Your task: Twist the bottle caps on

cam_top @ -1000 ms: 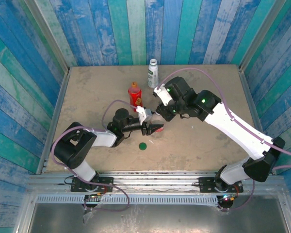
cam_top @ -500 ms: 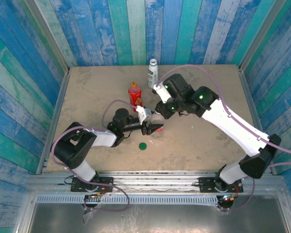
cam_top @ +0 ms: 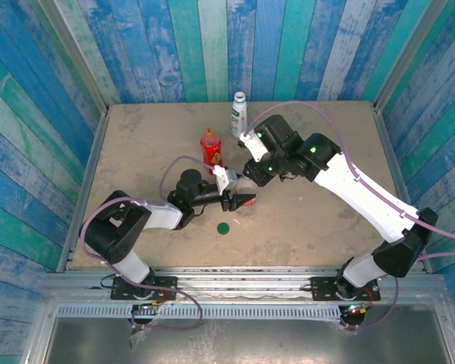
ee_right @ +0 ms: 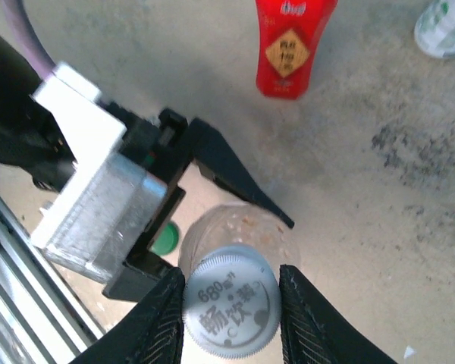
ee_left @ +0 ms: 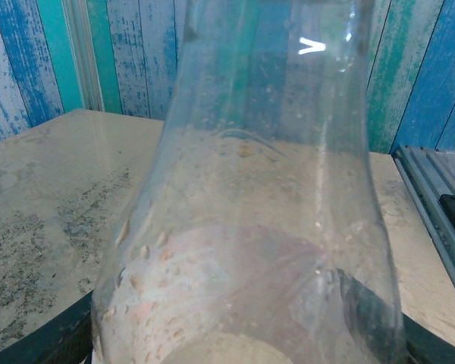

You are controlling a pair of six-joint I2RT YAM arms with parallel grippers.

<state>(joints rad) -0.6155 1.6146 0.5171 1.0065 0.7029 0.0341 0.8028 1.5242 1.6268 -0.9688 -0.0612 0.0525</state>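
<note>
The dark green cap lies loose on the tabletop at lower centre. Just above it, the left arm stretches low from lower left to centre, its left hand clenched around the clear bottle. The right arm slants in from lower right, wrist bent down, its right hand pinching the white cap atop that bottle. Beyond stand the red bottle and, at the top, the white-labelled bottle.

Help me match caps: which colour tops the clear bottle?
White cap, dark print; right wrist view.
</note>
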